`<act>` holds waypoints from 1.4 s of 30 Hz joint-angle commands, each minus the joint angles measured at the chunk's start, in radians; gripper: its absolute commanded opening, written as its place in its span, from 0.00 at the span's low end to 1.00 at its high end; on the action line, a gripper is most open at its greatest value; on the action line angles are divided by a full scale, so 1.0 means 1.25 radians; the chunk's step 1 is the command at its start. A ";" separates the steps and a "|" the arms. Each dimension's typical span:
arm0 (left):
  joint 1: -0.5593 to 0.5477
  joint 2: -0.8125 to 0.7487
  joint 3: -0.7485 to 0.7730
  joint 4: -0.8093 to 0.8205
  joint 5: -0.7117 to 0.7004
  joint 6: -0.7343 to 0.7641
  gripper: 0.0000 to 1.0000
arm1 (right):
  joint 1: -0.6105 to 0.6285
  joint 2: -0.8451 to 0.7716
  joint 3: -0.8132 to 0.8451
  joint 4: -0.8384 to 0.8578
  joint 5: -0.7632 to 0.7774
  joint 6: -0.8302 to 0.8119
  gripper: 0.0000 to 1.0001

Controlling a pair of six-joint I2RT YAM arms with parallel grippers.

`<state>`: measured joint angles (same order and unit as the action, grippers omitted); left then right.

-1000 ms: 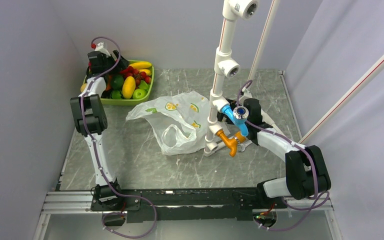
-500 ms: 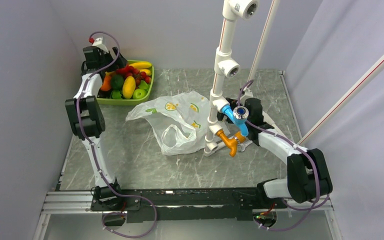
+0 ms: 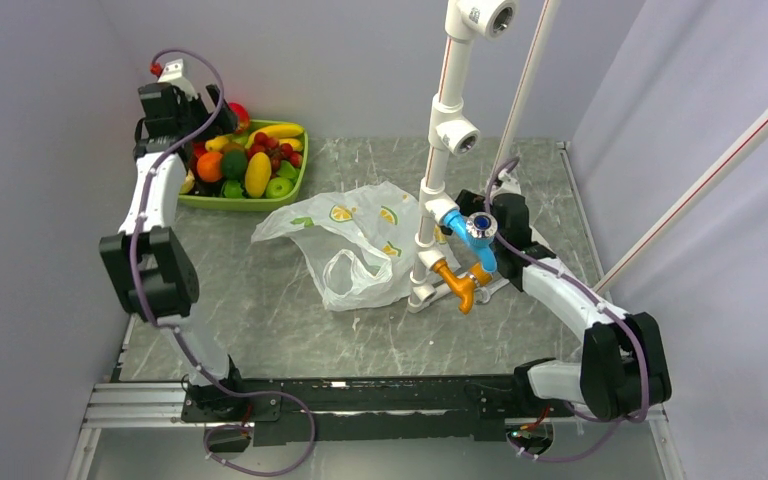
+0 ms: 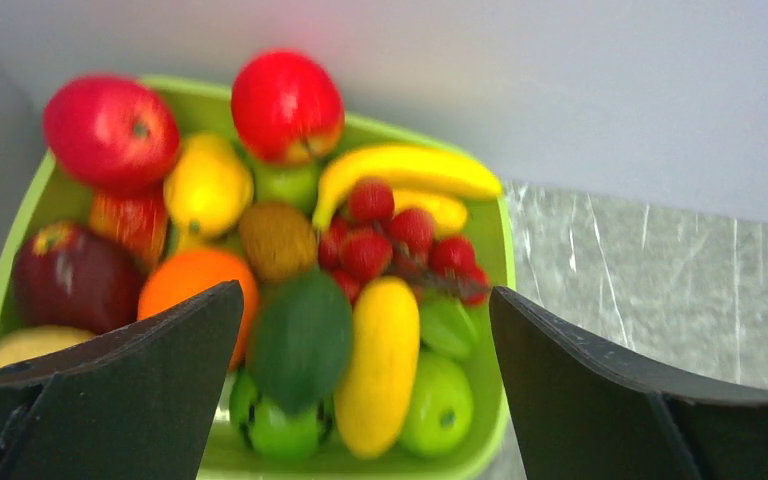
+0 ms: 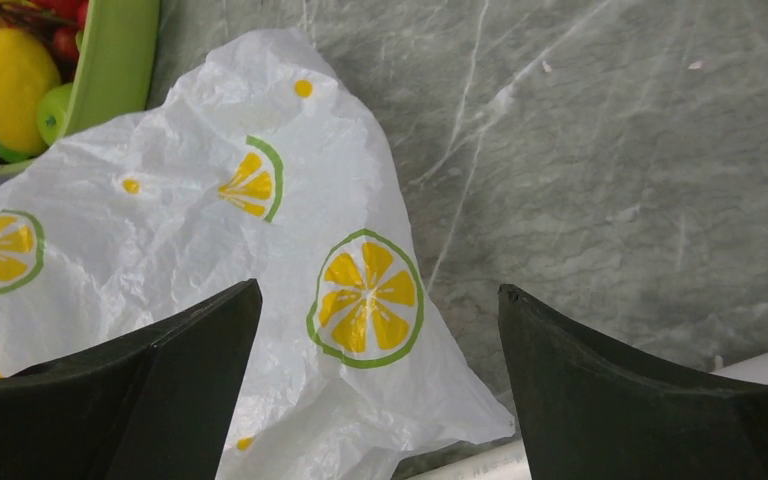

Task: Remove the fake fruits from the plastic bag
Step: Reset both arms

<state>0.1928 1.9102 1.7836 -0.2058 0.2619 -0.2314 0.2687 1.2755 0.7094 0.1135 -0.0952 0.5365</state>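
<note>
i count two bright red plastic apples [image 4: 287, 105] in one lime-green plastic tray [image 4: 500, 235], plus one lemon-printed white plastic bag [image 5: 160, 250]. left hand [image 4: 365, 295] and right hand [image 5: 380, 290] gape wide, empty.

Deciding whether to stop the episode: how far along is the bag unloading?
Looks done: the red apples, the lemon and the banana sit in the green tray, and the plastic bag lies limp on the table with no bulge showing. In hand: nothing; the left gripper hangs open over the tray, the right gripper open over the bag. Left: apparently only retracting, though the bag's inside is not visible.
</note>
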 commanded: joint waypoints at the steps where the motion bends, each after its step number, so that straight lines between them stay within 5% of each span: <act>1: 0.004 -0.201 -0.170 -0.008 0.005 -0.044 0.99 | -0.002 -0.051 0.048 -0.068 0.073 0.033 0.92; 11: 0.000 -0.641 -0.494 -0.060 0.110 -0.105 0.99 | -0.002 -0.250 0.035 -0.271 0.125 0.019 0.99; 23: -0.002 -1.066 -0.486 -0.193 0.139 -0.121 0.99 | 0.000 -0.559 0.153 -0.588 0.190 -0.059 1.00; 32: -0.001 -1.187 -0.409 -0.167 0.108 -0.173 0.99 | 0.000 -0.695 0.385 -0.791 0.326 -0.139 1.00; 42: -0.001 -1.206 -0.324 -0.213 0.066 -0.147 0.99 | 0.002 -0.720 0.512 -0.844 0.409 -0.154 1.00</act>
<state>0.1921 0.4026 1.3750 -0.4503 0.3676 -0.4206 0.2687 0.3561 1.3365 -0.8791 0.3573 0.3756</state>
